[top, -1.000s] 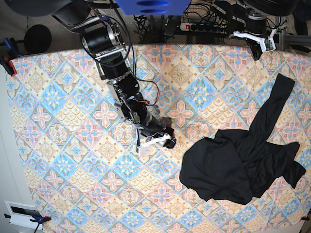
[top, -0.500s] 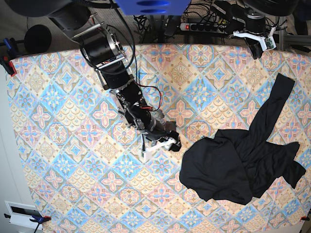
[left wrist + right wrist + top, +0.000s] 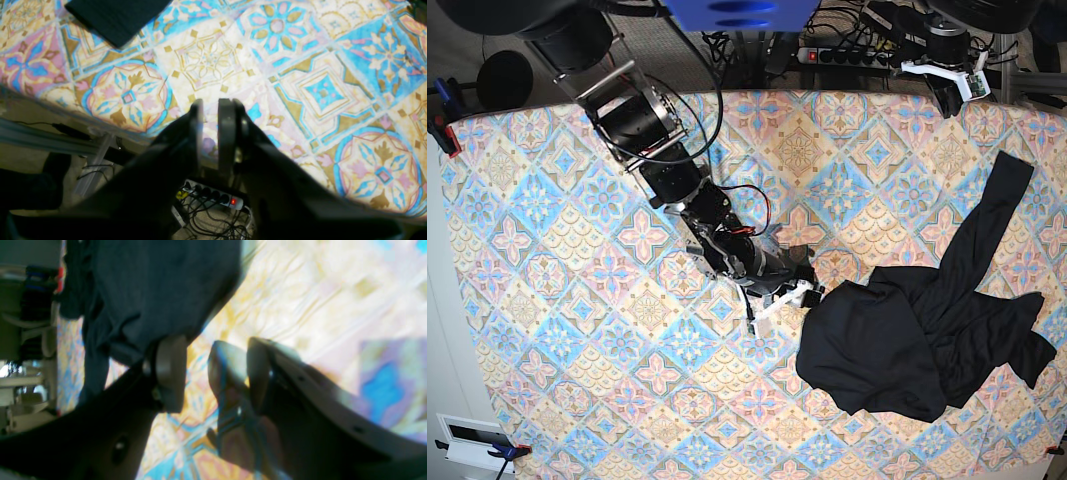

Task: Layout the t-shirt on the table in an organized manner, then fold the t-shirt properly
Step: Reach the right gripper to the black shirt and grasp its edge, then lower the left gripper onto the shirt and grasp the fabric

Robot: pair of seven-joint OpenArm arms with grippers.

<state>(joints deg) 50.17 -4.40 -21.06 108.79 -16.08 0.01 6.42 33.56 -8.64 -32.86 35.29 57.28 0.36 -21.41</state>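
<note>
The black t-shirt lies crumpled on the right side of the patterned table, one sleeve stretched up toward the far right edge. My right gripper is low over the cloth at the shirt's left edge, open. In the right wrist view the right gripper has nothing between its fingers, and one pad sits right at the hem of the t-shirt. My left gripper hovers at the table's far edge, well away from the shirt body. In its own view the left gripper is shut to a thin slit and empty, with a sleeve end beyond it.
A power strip and cables lie behind the far edge, also seen under the left gripper as a power strip. A round black object sits off the table at back left. Clamps hold the cloth at the left edge.
My right arm has reached further right and toward the front, bringing its open gripper from mid-table to the shirt's left edge. The left arm has hardly moved.
</note>
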